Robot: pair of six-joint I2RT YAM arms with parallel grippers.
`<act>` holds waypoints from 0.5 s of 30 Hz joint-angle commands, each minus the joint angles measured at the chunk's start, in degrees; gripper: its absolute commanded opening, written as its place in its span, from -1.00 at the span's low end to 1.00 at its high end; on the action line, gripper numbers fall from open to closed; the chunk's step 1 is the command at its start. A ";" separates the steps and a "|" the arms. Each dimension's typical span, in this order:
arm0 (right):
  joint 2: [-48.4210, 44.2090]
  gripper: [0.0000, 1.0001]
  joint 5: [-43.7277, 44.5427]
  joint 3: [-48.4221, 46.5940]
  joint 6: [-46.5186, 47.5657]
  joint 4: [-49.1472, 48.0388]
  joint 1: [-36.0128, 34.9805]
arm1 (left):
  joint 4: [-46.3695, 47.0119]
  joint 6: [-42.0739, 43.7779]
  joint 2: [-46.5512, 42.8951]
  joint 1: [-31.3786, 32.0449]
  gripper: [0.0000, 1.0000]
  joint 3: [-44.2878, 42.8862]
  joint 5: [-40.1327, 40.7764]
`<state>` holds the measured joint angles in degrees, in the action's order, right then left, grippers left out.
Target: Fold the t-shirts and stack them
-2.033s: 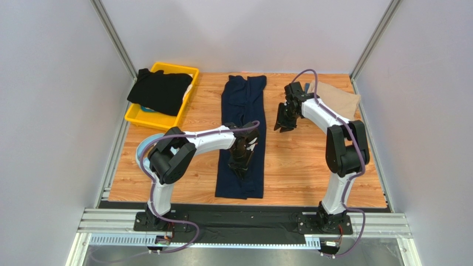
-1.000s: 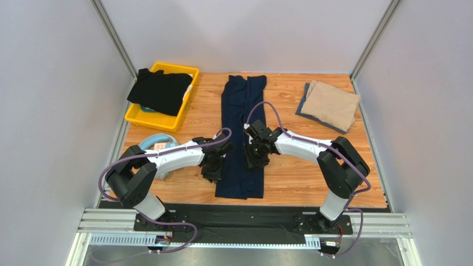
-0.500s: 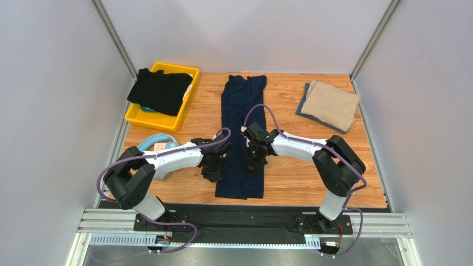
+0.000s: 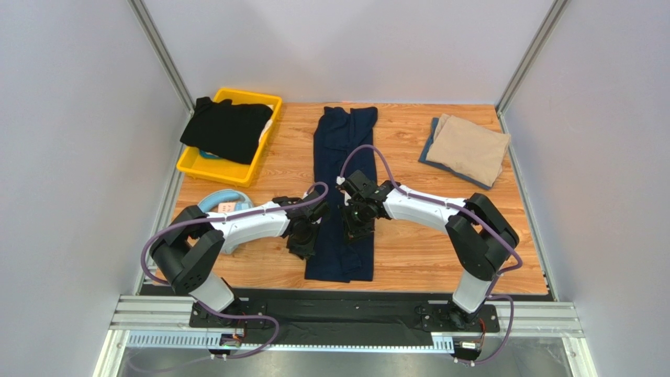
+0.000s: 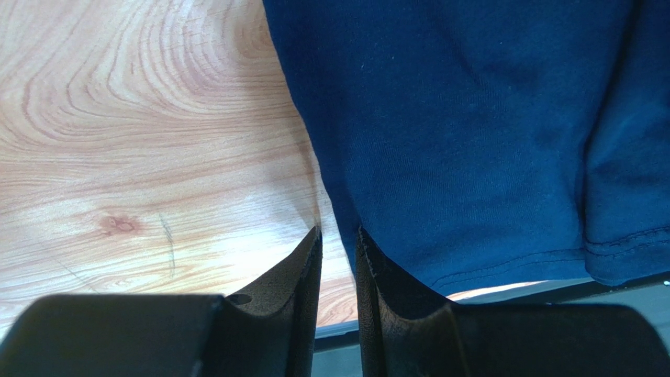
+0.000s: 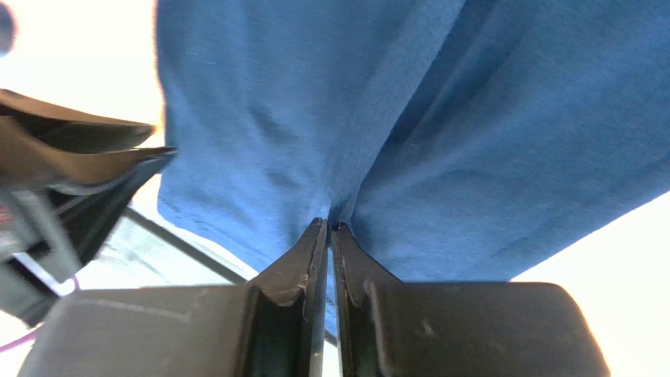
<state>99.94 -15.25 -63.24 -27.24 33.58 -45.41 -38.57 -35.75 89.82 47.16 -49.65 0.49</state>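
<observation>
Moved since earlier: the right arm has swung from beside the tan t-shirt (image 4: 470, 148) to the middle of the navy t-shirt (image 4: 342, 141), and the left arm has drawn back from over that shirt to its left edge.
Navy t-shirt: lies as a long narrow strip down the middle of the tabletop (image 4: 425, 243), running from the far edge almost to the near edge.
Right tool (image 4: 354, 228): low on the near half of the strip. In the right wrist view its fingers are almost together, pinching a raised ridge of the blue cloth at their tips.
Left tool (image 4: 303, 243): at the strip's left edge, level with the right tool. In the left wrist view the fingers stand slightly apart with bare wood showing between them, and the cloth's edge meets one finger. A sliver of cloth shows between them.
Tan t-shirt: folded, near the far right corner, lying on a darker folded piece.
Black t-shirt (image 4: 228, 129): draped over the yellow bin (image 4: 196, 166) at the far left corner.
Headphones (image 4: 216, 200): light blue, by the left edge, partly hidden behind the left arm.
</observation>
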 commanded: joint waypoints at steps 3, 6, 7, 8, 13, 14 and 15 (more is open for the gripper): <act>-2.12 -0.80 -1.89 -4.78 -1.49 1.66 -2.49 | 1.13 0.06 -0.17 0.04 -0.42 0.25 -0.05; -1.33 -0.78 -2.60 -6.19 -1.93 2.10 -3.80 | 0.95 0.15 -0.26 0.04 -0.42 0.08 0.03; -0.98 -0.78 -2.42 -6.80 -2.02 2.45 -4.25 | 0.78 0.15 -0.43 0.04 -0.42 -0.01 0.04; -0.63 -0.78 -2.07 -7.15 -2.20 2.89 -4.60 | 0.77 0.24 -0.52 0.04 -0.42 -0.01 0.30; 2.71 -0.76 -0.58 -9.44 -3.51 5.09 -6.53 | -0.54 0.33 -2.37 0.04 -0.42 -0.19 1.35; 3.15 -0.70 -0.49 -9.88 -3.69 5.26 -6.88 | -0.81 0.33 -2.80 0.04 -0.42 -0.19 1.79; 3.42 -0.64 -0.49 -10.23 -3.87 5.35 -7.32 | -1.16 0.33 -3.59 0.04 -0.42 -0.27 2.05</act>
<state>101.38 -16.03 -70.61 -29.36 37.30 -51.09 -38.87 -35.75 89.58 47.16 -49.65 0.82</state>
